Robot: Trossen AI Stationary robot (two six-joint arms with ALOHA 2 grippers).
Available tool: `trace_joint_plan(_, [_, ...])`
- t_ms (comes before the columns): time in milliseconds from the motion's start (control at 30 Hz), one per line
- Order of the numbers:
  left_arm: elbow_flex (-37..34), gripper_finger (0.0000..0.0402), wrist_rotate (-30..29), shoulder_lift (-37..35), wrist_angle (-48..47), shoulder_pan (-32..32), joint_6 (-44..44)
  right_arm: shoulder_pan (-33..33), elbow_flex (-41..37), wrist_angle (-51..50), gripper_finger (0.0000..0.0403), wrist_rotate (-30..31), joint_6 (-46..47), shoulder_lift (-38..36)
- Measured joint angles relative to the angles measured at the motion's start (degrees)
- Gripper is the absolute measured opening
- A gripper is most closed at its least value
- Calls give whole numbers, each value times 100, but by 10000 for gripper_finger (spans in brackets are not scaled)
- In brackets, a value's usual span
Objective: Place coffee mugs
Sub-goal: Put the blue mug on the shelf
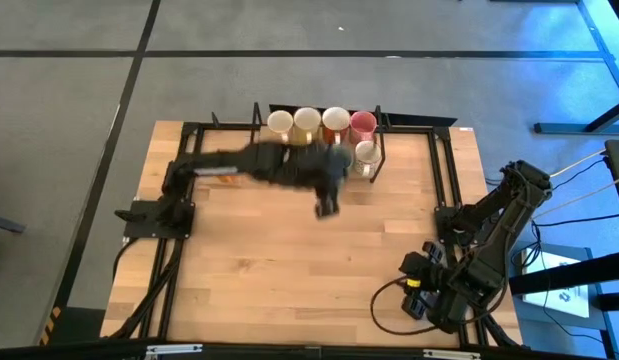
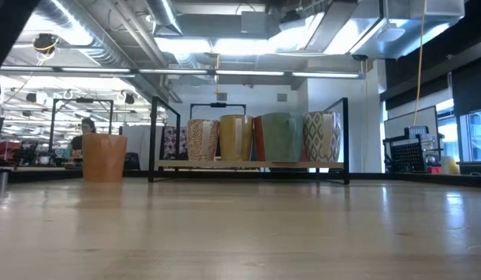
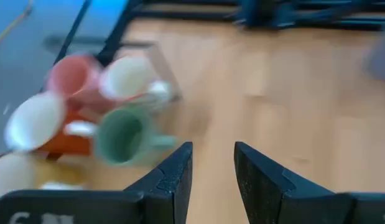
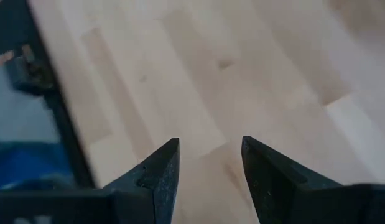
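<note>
Several mugs stand in a black wire rack (image 1: pixel 381 150) at the table's far edge: cream (image 1: pixel 279 123), cream (image 1: pixel 307 120), orange-bodied (image 1: pixel 336 121), pink (image 1: pixel 363 124) and white (image 1: pixel 367 153). The left wrist view shows the pink mug (image 3: pixel 71 74), a white mug (image 3: pixel 127 78) and a green mug (image 3: pixel 120 137), its handle pointing to the gripper. My left gripper (image 1: pixel 327 205) (image 3: pixel 212 165) is open just on the near side of the rack and touches nothing. My right gripper (image 1: pixel 419 285) (image 4: pixel 209 158) is open over bare wood near the table's near right corner.
In the low view the rack (image 2: pixel 248 165) holds patterned, yellow and green mugs, and an orange-brown cup (image 2: pixel 104 155) stands on the table left of it. Black frame rails (image 1: pixel 444 170) run along the table's sides. Bare wood (image 1: pixel 289 270) spans the middle and near part.
</note>
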Motion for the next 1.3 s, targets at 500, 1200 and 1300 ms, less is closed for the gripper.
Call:
trace_joint_plan(500, [-3086, 113, 18, -754, 1842, -2170, -1038, 350, 7, 135, 161, -1486, -272, -31])
trace_joint_plan(1200, [-5794, 114, -79, -2183, 4273, -2457, -2857, 796, 3, 50, 161, -2060, 4242, 475])
trace_joint_plan(1300, [-5794, 114, -80, -2183, 4284, -2457, -2857, 651, 2, 40, 161, -2352, 4249, 700])
